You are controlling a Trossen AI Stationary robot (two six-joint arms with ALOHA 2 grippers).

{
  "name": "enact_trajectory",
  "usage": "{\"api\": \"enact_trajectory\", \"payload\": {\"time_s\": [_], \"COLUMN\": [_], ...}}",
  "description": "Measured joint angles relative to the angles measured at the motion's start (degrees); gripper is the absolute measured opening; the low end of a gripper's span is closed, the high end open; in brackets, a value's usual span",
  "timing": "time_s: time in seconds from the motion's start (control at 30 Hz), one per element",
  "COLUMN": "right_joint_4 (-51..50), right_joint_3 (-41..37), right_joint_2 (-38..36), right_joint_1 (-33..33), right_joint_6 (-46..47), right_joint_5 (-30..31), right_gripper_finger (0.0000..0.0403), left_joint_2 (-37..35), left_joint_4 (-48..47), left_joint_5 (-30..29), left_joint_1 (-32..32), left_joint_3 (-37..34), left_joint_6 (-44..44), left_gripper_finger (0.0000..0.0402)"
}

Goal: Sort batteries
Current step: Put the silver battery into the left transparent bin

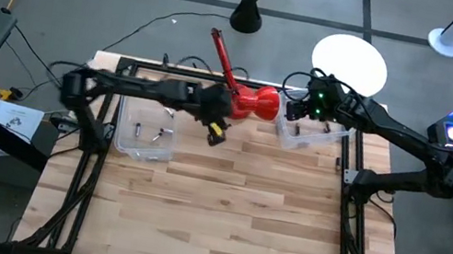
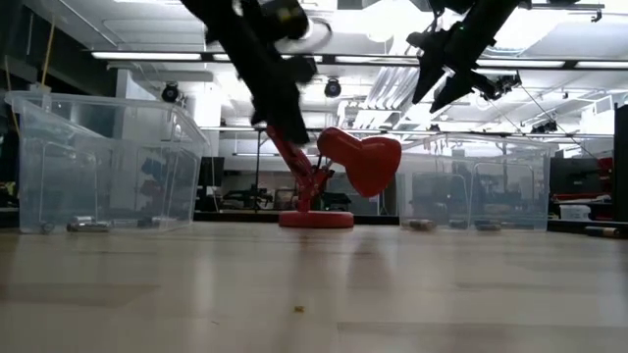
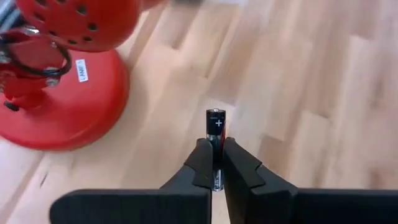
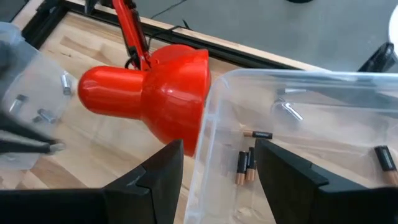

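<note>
red desk lamp (image 1: 254, 101), wooden table (image 1: 221, 210)

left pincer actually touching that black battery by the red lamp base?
Touching. The left wrist view shows the left pincer closed with both fingers pressed on the small black cylindrical battery, its plus end sticking out beyond the tips, beside the red lamp base.

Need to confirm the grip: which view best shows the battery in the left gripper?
Left wrist view: the battery stands clamped between the left gripper fingers, plus end out. High and low views hide it; the right wrist view misses it.
</note>
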Motion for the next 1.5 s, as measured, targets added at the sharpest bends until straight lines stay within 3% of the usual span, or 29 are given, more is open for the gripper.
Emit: {"api": "enact_trajectory", "payload": {"time_s": [0.13, 0.3, 0.47, 0.67, 0.87, 1.03, 1.3, 1.4, 1.5], "right_joint_4": [1.2, 2.4, 3.7, 1.5, -8.8, -20.1, -20.9, -22.0, -21.0], "right_joint_3": [0.0, 0.0, 0.0, 0.1, 0.1, -3.7, -20.6, -26.6, -27.6], "right_joint_2": [0.0, 0.0, 0.0, -0.1, 0.0, 0.0, 0.0, 0.0, 1.6], "right_joint_1": [0.0, 0.0, 0.0, 1.2, 9.7, 21.6, 41.7, 47.0, 50.6], "right_joint_6": [-0.3, -0.3, -0.7, -4.9, -5.4, 8.7, 40.8, 47.4, 49.7], "right_joint_5": [-0.7, -1.9, -2.2, -8.3, -12.6, -14.1, -21.9, -27.3, -29.0], "right_gripper_finger": [0.0193, 0.0193, 0.0193, 0.0193, 0.0193, 0.0193, 0.0189, 0.0158, 0.0096], "left_joint_2": [-11.4, -23.1, -30.6, -33.6, -33.5, -33.3, -33.3, -33.3, -33.3], "left_joint_4": [-1.0, -11.7, -24.5, -23.8, -15.3, -7.7, 3.2, 5.2, 5.7], "left_joint_5": [-1.5, -17.3, -26.2, -23.9, -22.6, -22.5, -21.1, -21.0, -20.8], "left_joint_1": [-2.7, -7.7, -11.3, -11.8, -11.8, -11.7, -10.9, -10.4, -9.7], "left_joint_3": [-1.6, -5.3, -9.7, -15.5, -18.2, -18.3, -18.3, -18.3, -18.3], "left_joint_6": [-4.3, -14.1, -26.9, -34.2, -33.6, -29.4, -22.9, -21.0, -20.0], "left_gripper_finger": [0.0004, 0.0004, 0.0003, 0.0001, 0.0001, 0.0, 0.0, 0.0, 0.0]}}
